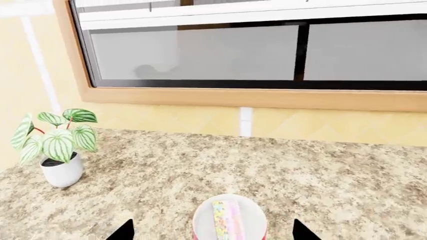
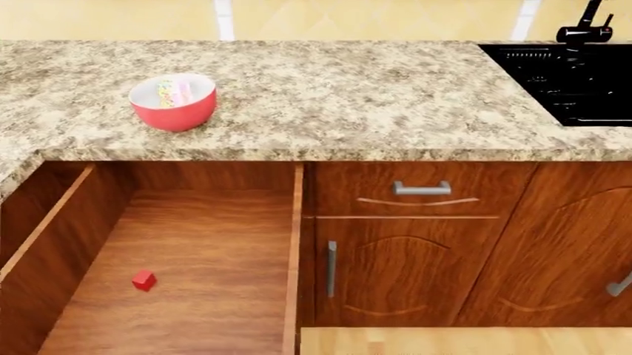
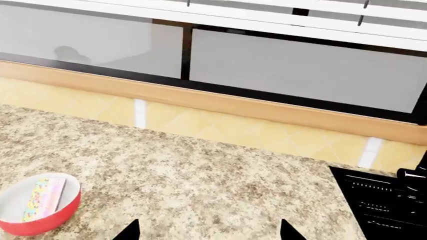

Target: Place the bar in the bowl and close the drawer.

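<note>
The bar already lies inside the bowl, leaning against the white inner wall, so the first half of the task looks done. The bowl sits on the tabletop at about ten o'clock in the head view, close to the front edge and directly above the open drawer. That drawer is pulled far out, its wooden floor bare except for a small red cube at about seven o'clock. What remains, by my reading, is to push the drawer shut. Neither arm shows in the head view. In the left wrist view only two dark fingers peek in, set wide apart with nothing between them, and the bowl with the bar sits just ahead of them. The right fingers in their own view are likewise spread and empty, with the bowl off toward nine o'clock on the tabletop. A potted plant stands well apart from the bowl, and the sink lies at two o'clock in the head view. Both grippers hang above the tabletop, so one must drop to the drawer front.
</note>
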